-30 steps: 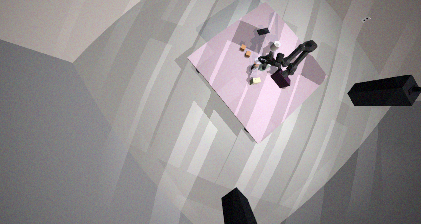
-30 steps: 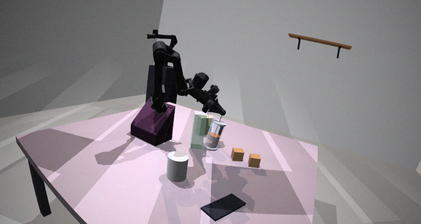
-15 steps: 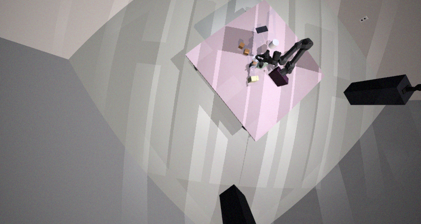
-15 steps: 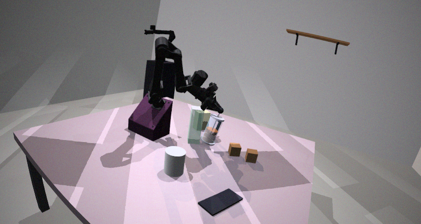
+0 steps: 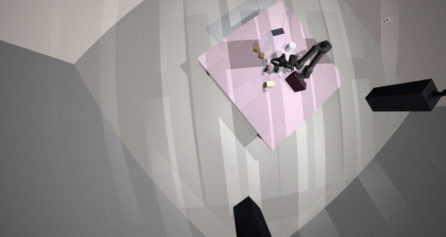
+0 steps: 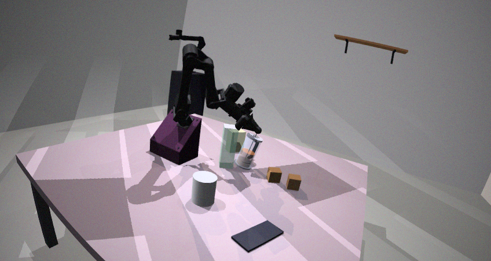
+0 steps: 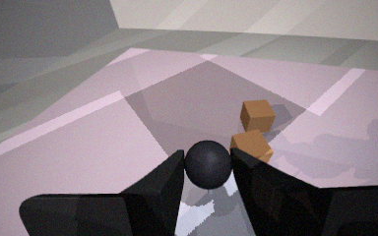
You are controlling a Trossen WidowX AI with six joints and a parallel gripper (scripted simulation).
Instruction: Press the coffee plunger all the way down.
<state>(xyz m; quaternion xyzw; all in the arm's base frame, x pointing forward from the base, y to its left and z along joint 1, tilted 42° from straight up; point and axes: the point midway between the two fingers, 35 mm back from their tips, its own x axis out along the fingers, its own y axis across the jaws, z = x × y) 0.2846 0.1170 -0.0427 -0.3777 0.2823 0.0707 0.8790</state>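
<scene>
The coffee press is a clear glass cylinder on the pink table, with an orange-and-grey filter inside. It looks tilted in the exterior view, its lid leaning right; how its base meets the table is unclear. My gripper is just above the lid, shut on the black plunger knob, a ball between the two fingertips in the wrist view. A short piece of the rod shows between fingers and lid. The fingers hide the knob in the exterior view.
A pale green box stands close beside the press, on the arm base's side. A yellow block, two orange cubes, a white cylinder and a dark slab are around it.
</scene>
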